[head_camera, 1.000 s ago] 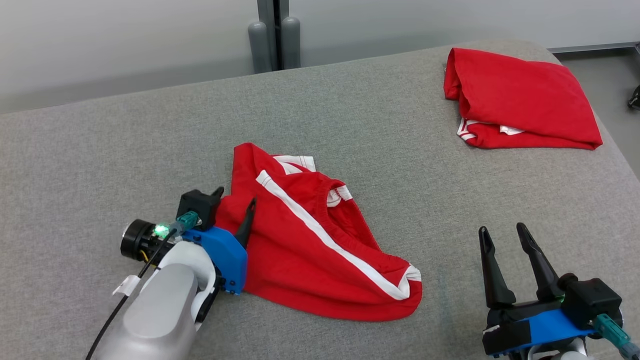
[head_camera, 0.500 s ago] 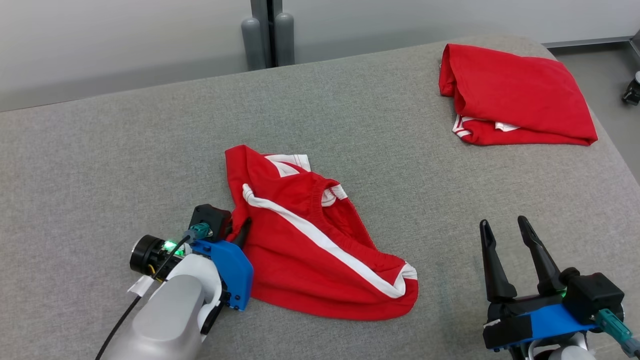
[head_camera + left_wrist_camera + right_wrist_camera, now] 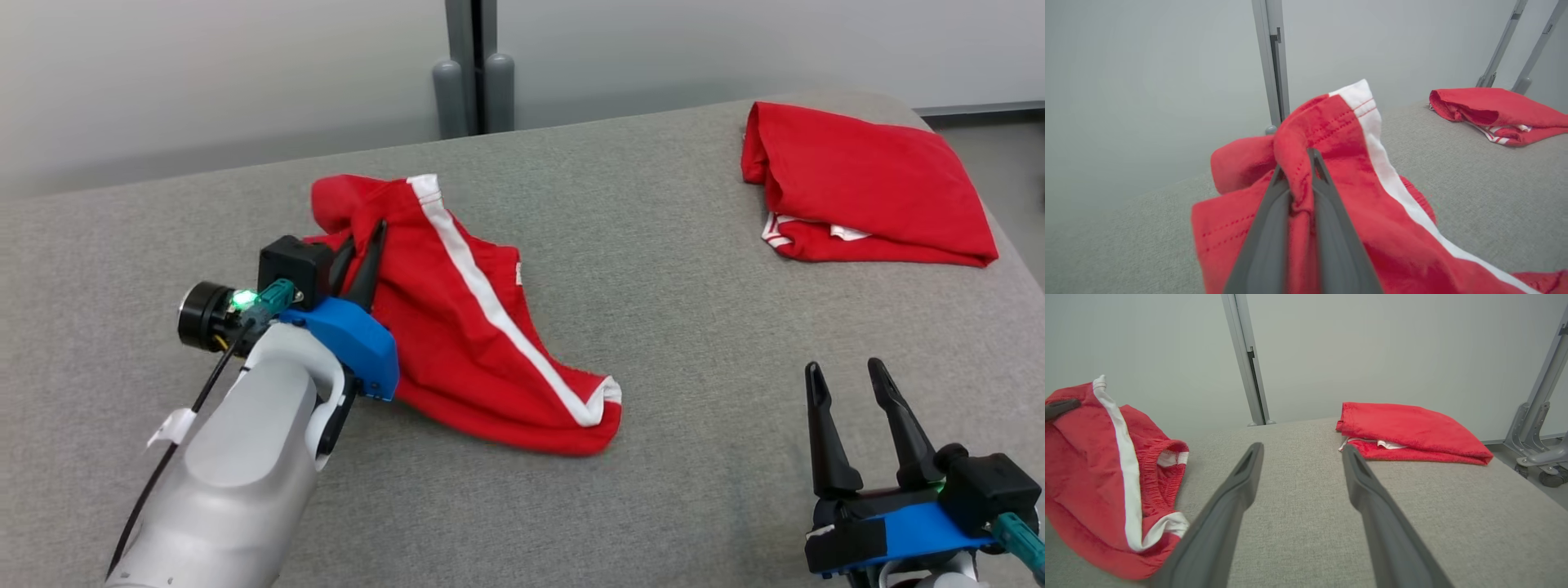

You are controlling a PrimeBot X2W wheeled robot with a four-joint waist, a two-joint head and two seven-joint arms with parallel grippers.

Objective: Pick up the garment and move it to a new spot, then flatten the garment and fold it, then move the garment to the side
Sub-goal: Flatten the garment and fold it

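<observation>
The garment (image 3: pixel 457 327) is a pair of red shorts with a white side stripe, lying crumpled on the grey padded table (image 3: pixel 653 245) left of centre. My left gripper (image 3: pixel 363 237) is shut on a bunched fold at its left end and holds that end raised off the table, while the lower right end still rests on the surface. In the left wrist view the two fingers (image 3: pixel 1267 228) pinch the red fabric of the garment (image 3: pixel 1355 134) between them at my left gripper (image 3: pixel 1296 163). My right gripper (image 3: pixel 845 371) stands open at the lower right, empty, well clear of the garment (image 3: pixel 1086 457).
A second red garment (image 3: pixel 865 184), folded, lies at the table's far right corner, also seen folded (image 3: pixel 1408 430) ahead of my right gripper (image 3: pixel 1300 451). A grey post (image 3: pixel 473 73) stands behind the table's back edge. The table's right edge drops to the floor.
My left gripper has shut on the garment's left edge and lifted it up and away, pulling the rest of the fabric along. The right gripper has stayed open in place. The head camera has shifted.
</observation>
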